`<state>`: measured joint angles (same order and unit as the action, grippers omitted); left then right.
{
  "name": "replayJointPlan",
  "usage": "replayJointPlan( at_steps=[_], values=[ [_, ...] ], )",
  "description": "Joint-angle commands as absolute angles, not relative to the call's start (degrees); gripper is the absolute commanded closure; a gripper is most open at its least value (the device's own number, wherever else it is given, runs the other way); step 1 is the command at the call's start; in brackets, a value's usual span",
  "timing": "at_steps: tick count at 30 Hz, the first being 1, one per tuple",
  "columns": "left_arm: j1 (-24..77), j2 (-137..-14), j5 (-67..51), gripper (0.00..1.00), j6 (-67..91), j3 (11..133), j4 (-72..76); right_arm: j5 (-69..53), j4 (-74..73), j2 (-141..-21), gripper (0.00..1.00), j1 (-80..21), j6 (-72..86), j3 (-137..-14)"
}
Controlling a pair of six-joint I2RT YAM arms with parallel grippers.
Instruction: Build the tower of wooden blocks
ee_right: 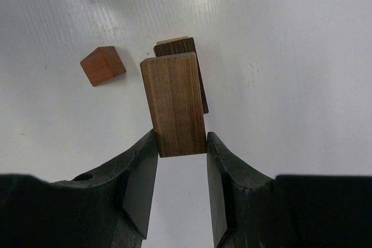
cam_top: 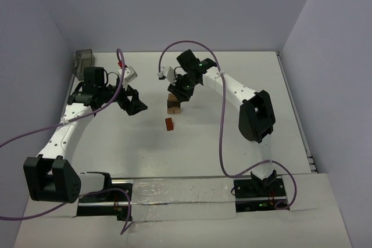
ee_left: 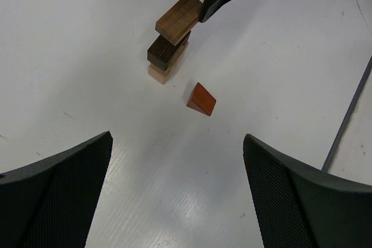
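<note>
My right gripper [ee_right: 181, 134] is shut on a mid-brown wooden block [ee_right: 174, 103] and holds it, slightly tilted, on or just above a small stack. The stack is a dark brown block [ee_right: 185, 46] on a light tan block [ee_right: 173, 40]. In the left wrist view the held block [ee_left: 179, 18] sits over the dark block [ee_left: 164, 49] and the tan block [ee_left: 163, 72]. A reddish-brown wedge [ee_left: 201, 99] lies on the table beside the stack; it also shows in the top view [cam_top: 168, 124]. My left gripper [ee_left: 177, 137] is open and empty, back from the wedge.
A grey translucent container [cam_top: 85, 57] stands at the table's far left corner. A small white camera mount sits on my left wrist. Purple cables loop over both arms. The table's right edge [ee_left: 349, 114] runs well away from the blocks.
</note>
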<state>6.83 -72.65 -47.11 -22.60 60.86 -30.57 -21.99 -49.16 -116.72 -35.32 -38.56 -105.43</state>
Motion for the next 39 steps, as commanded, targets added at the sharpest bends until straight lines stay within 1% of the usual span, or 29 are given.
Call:
replayJointPlan(
  at_steps=[1, 9, 22, 23, 26, 39],
  values=[
    [7.0, -73.1, -47.3, 0.01, -21.5, 63.9, -29.0, -21.5, -49.2, -118.6, 1.0, -36.3, -37.6, -109.8],
    [7.0, -73.8, -47.6, 0.01, -21.1, 64.3, -28.7, -20.7, -49.8, -121.5, 0.95, -36.8, -38.4, -112.3],
    [7.0, -74.2, -47.6, 0.01, -21.4, 64.6, -28.9, -20.6, -50.0, -122.4, 0.91, -36.8, -40.5, -111.7],
    [7.0, -74.3, -47.6, 0.01, -21.4, 64.6, -29.0, -20.7, -50.1, -122.5, 0.91, -36.8, -40.6, -111.7],
    [7.0, -74.4, -47.7, 0.01, -21.4, 64.8, -29.1, -20.7, -50.3, -122.5, 0.84, -36.8, -41.1, -111.7],
    [7.0, -74.5, -48.0, 0.01, -21.5, 64.8, -29.1, -20.8, -50.9, -122.6, 0.8, -36.8, -43.3, -111.4]
  ],
)
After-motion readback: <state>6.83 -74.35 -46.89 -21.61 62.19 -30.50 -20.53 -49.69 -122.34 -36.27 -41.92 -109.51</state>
